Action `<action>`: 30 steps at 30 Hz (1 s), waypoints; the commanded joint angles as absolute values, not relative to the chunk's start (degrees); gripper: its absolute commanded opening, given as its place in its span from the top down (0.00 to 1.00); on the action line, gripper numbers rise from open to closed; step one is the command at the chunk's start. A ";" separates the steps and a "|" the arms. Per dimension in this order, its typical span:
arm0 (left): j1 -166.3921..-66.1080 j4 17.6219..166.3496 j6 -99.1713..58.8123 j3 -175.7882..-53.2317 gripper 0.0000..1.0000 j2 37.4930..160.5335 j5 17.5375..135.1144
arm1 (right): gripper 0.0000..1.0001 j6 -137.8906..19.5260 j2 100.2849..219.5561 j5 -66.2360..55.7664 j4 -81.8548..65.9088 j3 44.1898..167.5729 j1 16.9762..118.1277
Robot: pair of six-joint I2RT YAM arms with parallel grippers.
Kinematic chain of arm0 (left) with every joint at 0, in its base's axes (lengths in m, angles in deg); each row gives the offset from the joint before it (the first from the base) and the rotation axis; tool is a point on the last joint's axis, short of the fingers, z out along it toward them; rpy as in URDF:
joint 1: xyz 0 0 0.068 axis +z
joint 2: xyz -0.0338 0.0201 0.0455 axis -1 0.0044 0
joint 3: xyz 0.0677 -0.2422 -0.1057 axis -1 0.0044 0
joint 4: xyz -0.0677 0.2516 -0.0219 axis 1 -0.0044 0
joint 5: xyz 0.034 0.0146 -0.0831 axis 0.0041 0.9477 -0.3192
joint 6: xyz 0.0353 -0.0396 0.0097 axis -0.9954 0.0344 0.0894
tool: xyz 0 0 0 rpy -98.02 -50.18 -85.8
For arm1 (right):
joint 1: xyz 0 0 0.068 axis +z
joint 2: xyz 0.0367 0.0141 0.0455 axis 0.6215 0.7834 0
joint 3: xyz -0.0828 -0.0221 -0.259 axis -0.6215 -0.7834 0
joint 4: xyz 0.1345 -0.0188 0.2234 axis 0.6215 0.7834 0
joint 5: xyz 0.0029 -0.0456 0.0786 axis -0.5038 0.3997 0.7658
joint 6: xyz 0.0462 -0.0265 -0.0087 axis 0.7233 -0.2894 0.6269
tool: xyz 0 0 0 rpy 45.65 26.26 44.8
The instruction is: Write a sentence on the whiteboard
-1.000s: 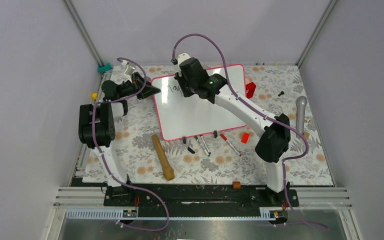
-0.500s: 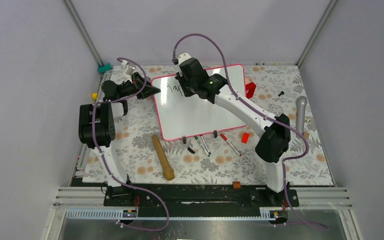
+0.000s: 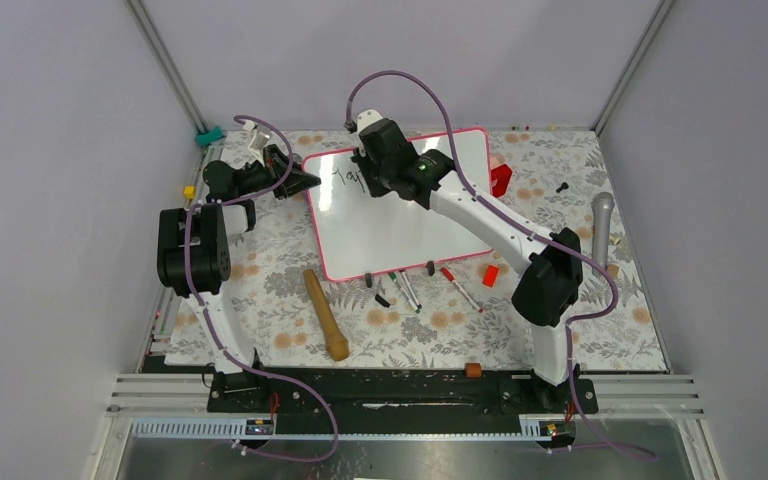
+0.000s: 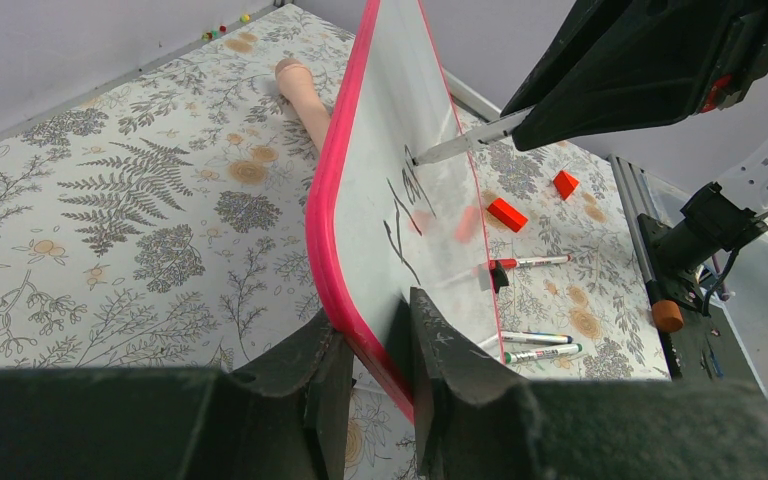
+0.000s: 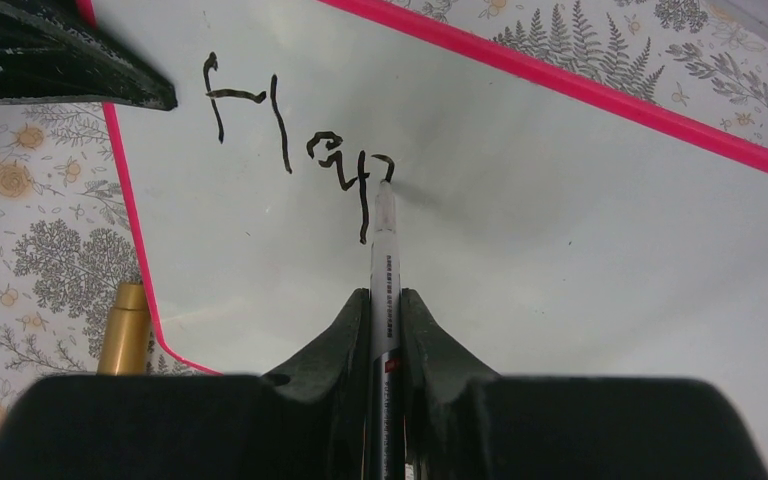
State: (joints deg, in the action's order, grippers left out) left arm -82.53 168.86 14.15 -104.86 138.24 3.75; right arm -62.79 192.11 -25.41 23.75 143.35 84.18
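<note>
I am gripping the whiteboard [image 3: 400, 215] with the left hand [image 4: 375, 322], its two fingers pinching the pink frame on the board's left edge, close to the far corner. The board is tilted up over the flowered surface [image 3: 260, 270], toward the far middle and turned a little askew, with its two black clips on the near long edge. The right hand [image 5: 385, 305] is reaching over the far left part of the board and clamping tight on a thin marker [image 5: 384, 250], which is pointing away from the wrist camera with its tip touching the white face. The sentence [image 5: 290, 150] is showing near that far left corner in black strokes, reading roughly "Hap", and the marker tip is sitting at the top of the last stroke. Just off the board's near edge several loose pens [image 3: 460, 288] are lying on the surface. A wooden stick [image 3: 326, 315] is lying near the near left corner, and a red block [image 3: 501, 180] is sitting beside the right edge.
</note>
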 commanded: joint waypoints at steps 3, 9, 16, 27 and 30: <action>-83.33 173.66 6.21 -103.92 1.00 139.76 -10.24 | 1.00 -63.55 190.49 -23.80 24.40 142.48 84.04; -83.41 173.64 6.13 -103.86 1.00 139.74 -10.18 | 1.00 -63.62 190.22 -23.02 24.56 143.48 84.05; -83.33 173.56 6.30 -104.03 1.00 139.80 -10.20 | 1.00 -63.24 181.85 -21.98 17.35 135.31 83.71; -83.33 173.69 6.23 -103.95 1.00 139.80 -10.18 | 1.00 -62.32 180.45 -21.14 16.83 134.50 81.58; -83.33 173.62 6.23 -103.89 1.00 139.71 -10.21 | 1.00 -62.29 181.36 -20.93 17.61 136.03 81.35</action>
State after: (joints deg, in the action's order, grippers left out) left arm -82.55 168.91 14.17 -104.86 138.24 3.68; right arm -62.69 182.08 -22.18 18.41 133.66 81.89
